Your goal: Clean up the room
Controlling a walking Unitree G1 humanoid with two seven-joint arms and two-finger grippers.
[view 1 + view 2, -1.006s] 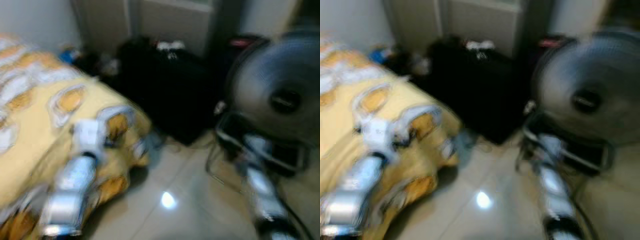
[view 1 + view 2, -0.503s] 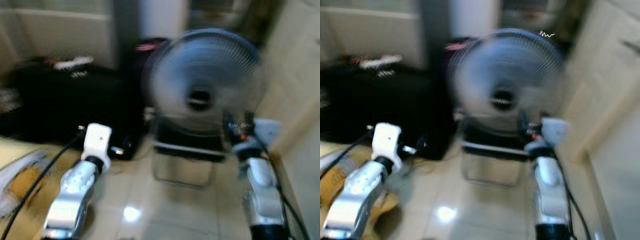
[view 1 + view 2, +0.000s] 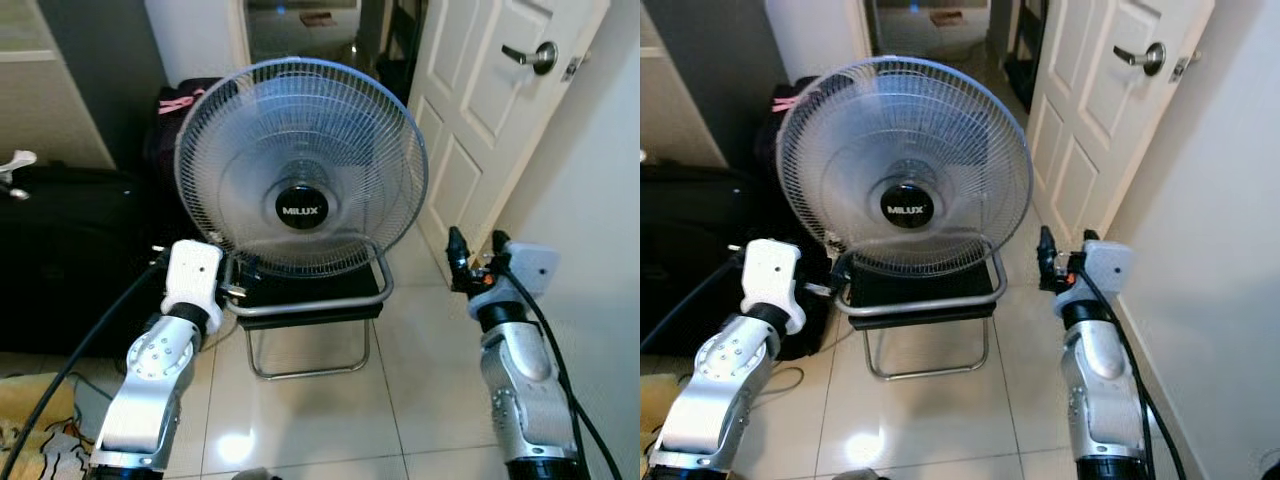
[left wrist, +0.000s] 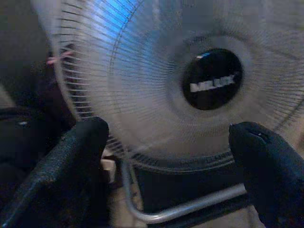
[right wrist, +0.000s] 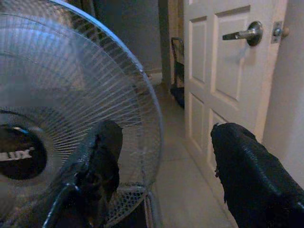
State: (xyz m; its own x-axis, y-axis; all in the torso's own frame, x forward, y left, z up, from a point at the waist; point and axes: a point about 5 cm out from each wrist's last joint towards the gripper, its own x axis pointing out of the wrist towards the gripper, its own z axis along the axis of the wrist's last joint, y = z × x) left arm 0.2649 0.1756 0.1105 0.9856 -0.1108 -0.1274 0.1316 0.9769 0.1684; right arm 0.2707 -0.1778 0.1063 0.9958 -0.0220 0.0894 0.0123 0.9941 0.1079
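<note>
Milux fan (image 3: pixel 300 170) stood on a metal-frame stool (image 3: pixel 305 300) at 12 o'clock, left gripper (image 4: pixel 171 166) and right gripper (image 5: pixel 161 175) both spread empty; best approach squarely, avoiding the white door (image 3: pixel 490 110) at 2 o'clock.

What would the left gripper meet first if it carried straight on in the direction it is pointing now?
Most likely the fan: the left gripper, open, aims at its lower grille, just above the chair rail, though depth is unclear.

Fan (image 3: pixel 301 168) on metal-frame stool (image 3: pixel 306 318); white door (image 3: pixel 489 110) ajar; black luggage (image 3: pixel 60 250).
</note>
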